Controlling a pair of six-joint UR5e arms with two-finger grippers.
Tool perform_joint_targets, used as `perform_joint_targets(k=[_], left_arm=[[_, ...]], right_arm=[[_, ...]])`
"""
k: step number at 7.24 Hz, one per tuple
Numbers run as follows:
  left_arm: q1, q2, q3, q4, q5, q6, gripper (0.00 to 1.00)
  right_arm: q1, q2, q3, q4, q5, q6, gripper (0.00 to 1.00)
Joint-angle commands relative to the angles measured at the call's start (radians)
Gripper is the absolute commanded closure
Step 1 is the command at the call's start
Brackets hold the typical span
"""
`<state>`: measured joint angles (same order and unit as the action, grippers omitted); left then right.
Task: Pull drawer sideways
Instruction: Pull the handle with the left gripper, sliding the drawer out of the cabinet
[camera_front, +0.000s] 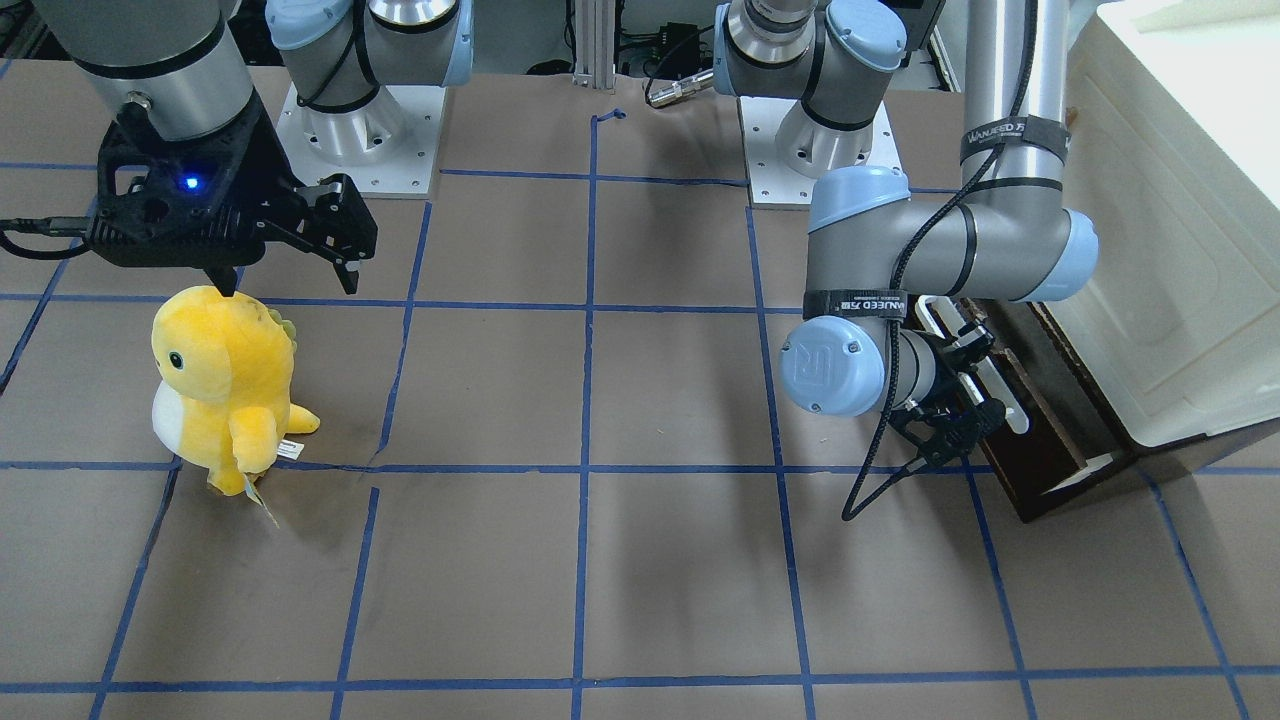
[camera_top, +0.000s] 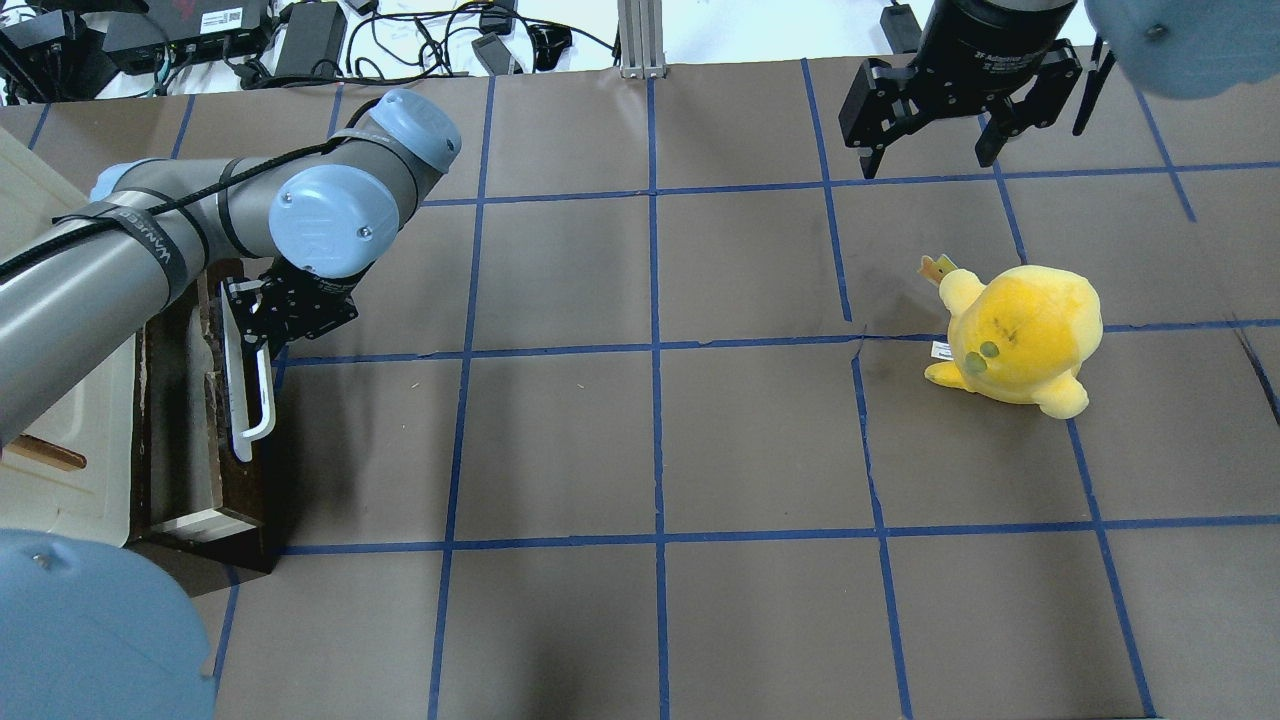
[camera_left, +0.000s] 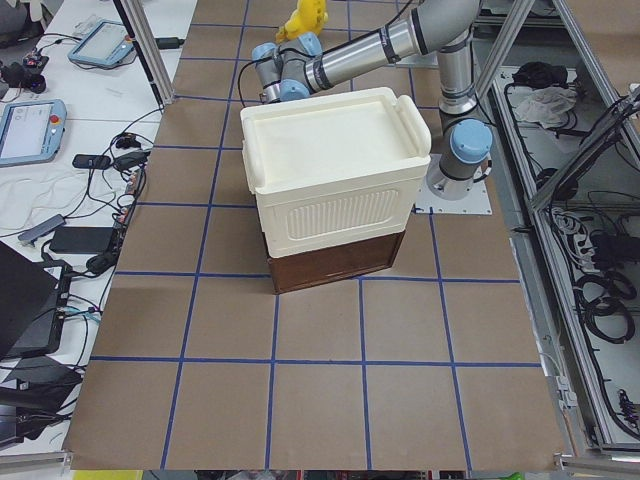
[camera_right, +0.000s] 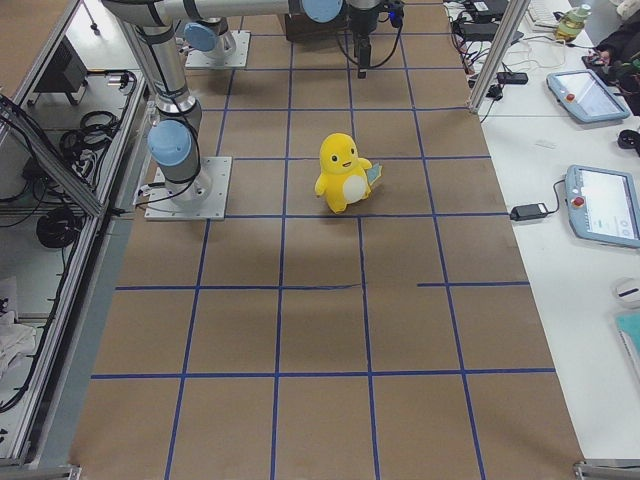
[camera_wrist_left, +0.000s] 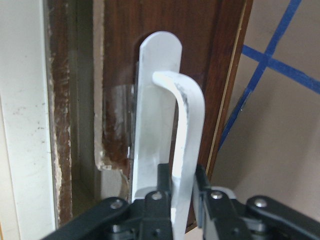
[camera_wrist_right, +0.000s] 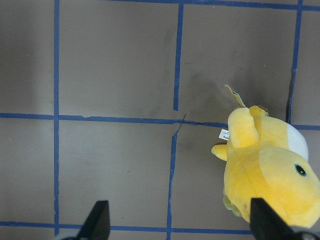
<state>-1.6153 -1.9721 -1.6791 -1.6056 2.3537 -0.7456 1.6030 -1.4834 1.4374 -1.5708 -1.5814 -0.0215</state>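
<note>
Left end effector (camera_wrist_left: 181, 189) tight around white handle (camera_wrist_left: 189, 115) of drawer (camera_wrist_left: 120, 60), wrist tilted.

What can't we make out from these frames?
- Inside of the drawer: in the overhead view the left arm covers most of it.
- How far out the drawer is: in the exterior left view the cabinet hides its front.
- Hold of the left gripper: blocked by its wrist in the front-facing view; the wrist view shows it shut on the handle.
- Text on the tag of the toy: too small.
</note>
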Motion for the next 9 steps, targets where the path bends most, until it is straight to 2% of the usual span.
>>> perform_joint_targets(k=[1, 9], left_arm=[[0.000, 0.004, 0.001, -0.007, 0.001, 0.000, 1.00], [-0.031, -0.001, 0.024, -0.037, -0.025, -0.027, 1.00]], right_arm=[[0.000, 0.000, 0.000, 0.000, 0.001, 0.000, 0.00], [0.000, 0.000, 0.000, 0.000, 0.000, -0.002, 0.00]])
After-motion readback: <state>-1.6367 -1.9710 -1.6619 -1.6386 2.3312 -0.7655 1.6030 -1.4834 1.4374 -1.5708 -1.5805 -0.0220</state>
